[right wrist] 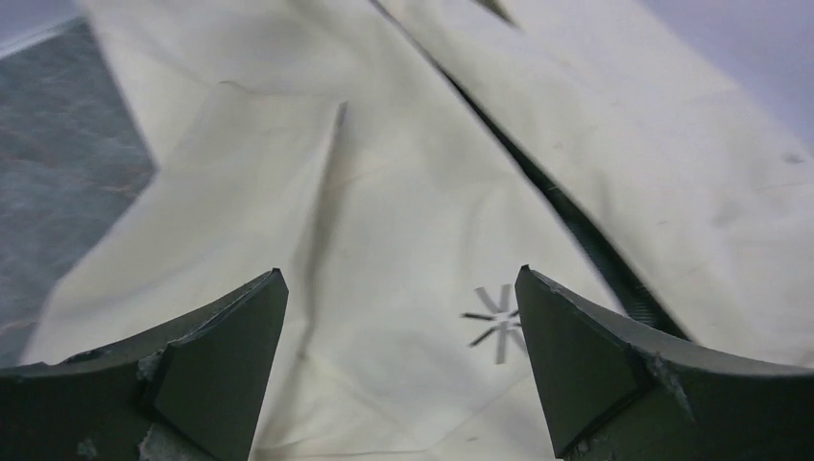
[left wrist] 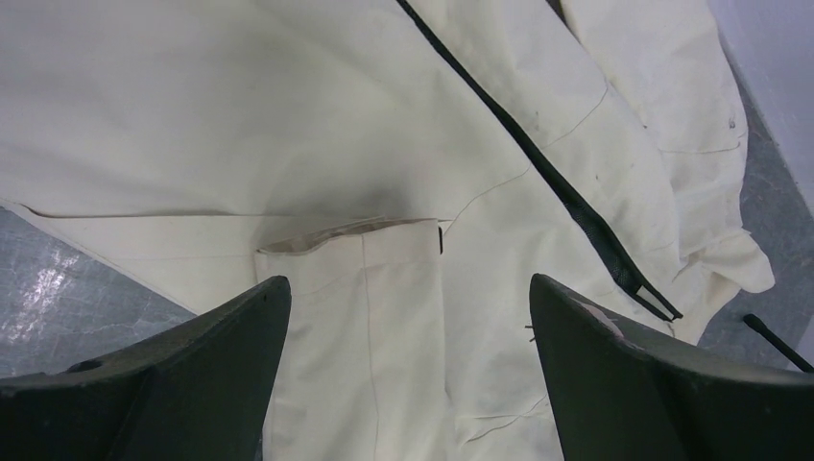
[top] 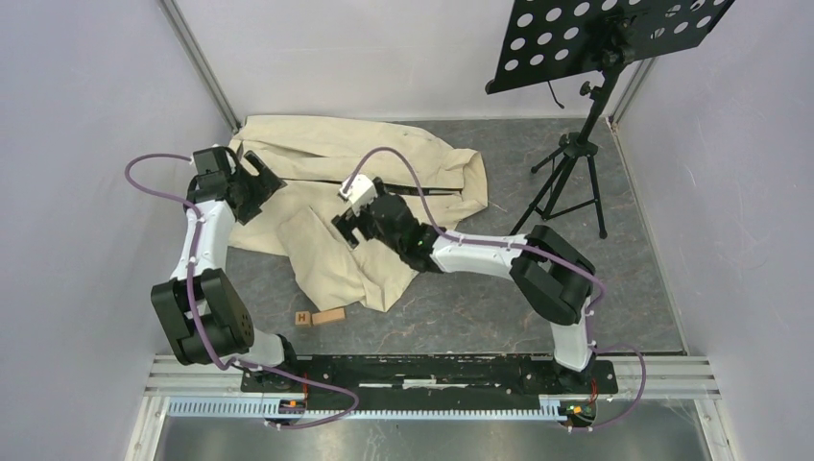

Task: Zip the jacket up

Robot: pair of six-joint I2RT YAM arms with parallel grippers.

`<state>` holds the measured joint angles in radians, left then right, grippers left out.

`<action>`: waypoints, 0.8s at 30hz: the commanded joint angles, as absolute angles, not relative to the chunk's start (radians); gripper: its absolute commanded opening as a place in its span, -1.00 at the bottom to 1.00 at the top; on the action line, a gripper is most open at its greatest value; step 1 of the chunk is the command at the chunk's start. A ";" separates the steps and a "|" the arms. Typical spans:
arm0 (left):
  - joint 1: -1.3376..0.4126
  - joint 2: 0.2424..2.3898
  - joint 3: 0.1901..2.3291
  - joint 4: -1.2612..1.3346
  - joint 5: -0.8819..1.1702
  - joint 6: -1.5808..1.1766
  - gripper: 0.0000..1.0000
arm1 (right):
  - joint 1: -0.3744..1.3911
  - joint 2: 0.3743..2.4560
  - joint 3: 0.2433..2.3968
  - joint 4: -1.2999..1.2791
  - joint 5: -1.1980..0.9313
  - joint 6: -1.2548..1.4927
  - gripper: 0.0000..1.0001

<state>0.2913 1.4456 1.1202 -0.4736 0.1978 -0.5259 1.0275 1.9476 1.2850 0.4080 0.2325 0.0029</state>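
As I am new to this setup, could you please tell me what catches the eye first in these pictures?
The cream jacket sprawls crumpled across the far middle of the grey table, with a long dark zipper. Both arms reach over it, the left gripper and right gripper open above the fabric, the right beside a small starburst logo. A black perforated music stand looms at the far right.
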 commanded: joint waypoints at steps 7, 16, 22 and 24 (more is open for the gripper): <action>0.296 1.433 1.186 -0.390 0.240 -0.515 0.99 | 0.903 2.228 1.728 0.111 0.256 -0.268 0.93; 0.295 1.470 1.151 -0.367 0.319 -0.476 0.99 | 0.851 2.397 1.893 0.094 0.203 -0.302 0.94; 0.295 1.516 1.121 -0.332 0.376 -0.506 0.99 | 0.830 2.481 1.944 0.061 0.190 -0.293 0.72; 0.296 1.535 1.121 -0.330 0.383 -0.516 0.99 | 0.827 2.480 1.928 0.054 0.199 -0.287 0.44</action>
